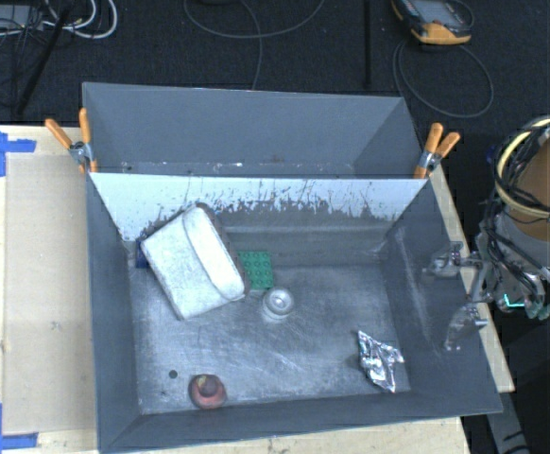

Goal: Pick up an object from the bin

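Note:
My gripper point(453, 296) hangs over the bin's right wall, its two metal fingers point(442, 264) spread apart and open, with nothing between them. Closest to it is a crumpled silver foil wrapper point(379, 359) on the bin floor at the front right, lower and to the left of the gripper. A small round silvery cap point(277, 304) sits near the middle of the floor.
A white folded pad point(192, 261) leans at the back left, with a small green piece point(254, 270) just beside it. A reddish round thing point(207, 391) lies at the front left. The arm with its cables stands outside the right rim.

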Available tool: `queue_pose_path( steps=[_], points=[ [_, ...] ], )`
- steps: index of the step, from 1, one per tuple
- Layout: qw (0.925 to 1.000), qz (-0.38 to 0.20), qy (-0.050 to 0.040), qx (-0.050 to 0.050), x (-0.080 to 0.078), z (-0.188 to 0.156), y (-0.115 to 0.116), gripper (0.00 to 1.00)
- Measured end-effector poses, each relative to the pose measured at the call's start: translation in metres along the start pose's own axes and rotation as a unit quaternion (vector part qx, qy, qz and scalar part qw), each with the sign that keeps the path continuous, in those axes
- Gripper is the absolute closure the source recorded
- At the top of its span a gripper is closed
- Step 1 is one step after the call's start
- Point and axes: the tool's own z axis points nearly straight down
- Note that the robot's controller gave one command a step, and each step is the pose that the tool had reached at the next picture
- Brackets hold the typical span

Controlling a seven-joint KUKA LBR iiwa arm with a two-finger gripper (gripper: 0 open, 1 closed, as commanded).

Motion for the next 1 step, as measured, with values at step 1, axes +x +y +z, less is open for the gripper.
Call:
queue_pose_path(
  steps=[1],
  points=[
    [0.9886,-0.151,-0.0023,0.0,0.0101,0.1513,0.0554,0.0]
  ],
)
